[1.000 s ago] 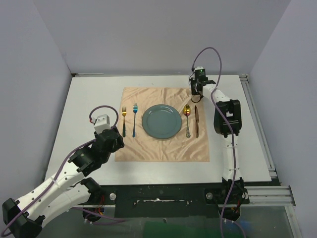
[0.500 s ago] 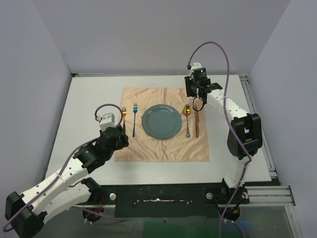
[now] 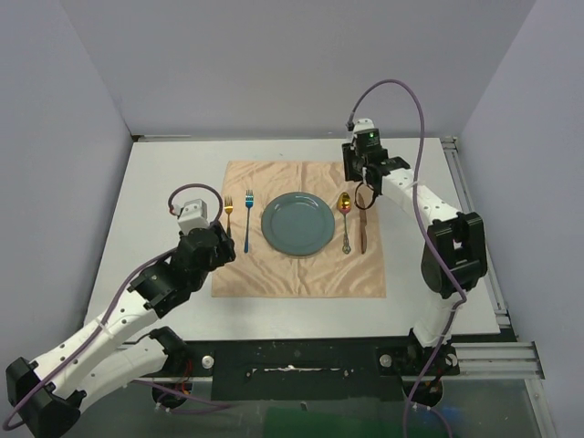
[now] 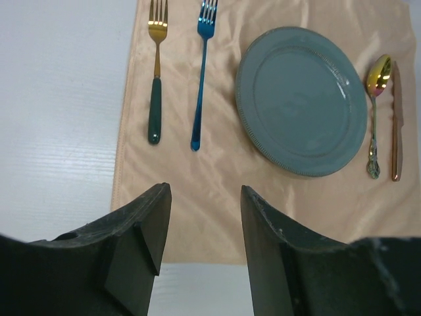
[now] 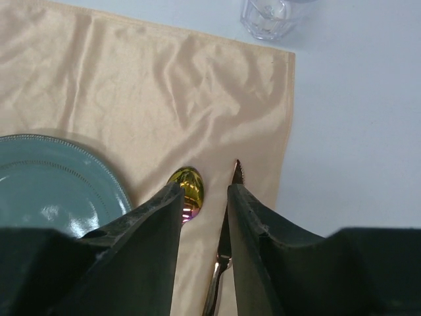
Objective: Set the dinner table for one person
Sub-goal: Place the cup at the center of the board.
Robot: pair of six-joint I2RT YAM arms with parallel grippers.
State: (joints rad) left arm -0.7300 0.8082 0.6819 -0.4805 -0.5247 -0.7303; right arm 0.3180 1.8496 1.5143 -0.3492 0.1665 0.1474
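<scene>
The dinner table (image 3: 164, 182) carries a peach cloth (image 3: 301, 274) with the plate (image 3: 297, 224) at its centre. The green-handled fork (image 4: 155, 99) and blue fork (image 3: 247, 219) lie to its left, the spoon (image 3: 346, 224) and knife (image 3: 362, 228) to its right (the usual one-person order). The right gripper (image 5: 205, 189) hovers over the knife tip, narrowly parted and empty. The glass (image 5: 270, 16) stands just past the cloth's corner, where a drink belongs. The left gripper (image 4: 204, 191) hangs partly open, holding nothing, at the cloth's near edge.

Plain pale grey walls close the space on three sides: a back wall (image 3: 301, 64), a left wall (image 3: 55, 164) and a right wall (image 3: 538, 137). They stand close around the white bench (image 3: 164, 182), which has aluminium rails (image 3: 474, 228) along its right edge. The light is soft and even, and shadows are faint.
</scene>
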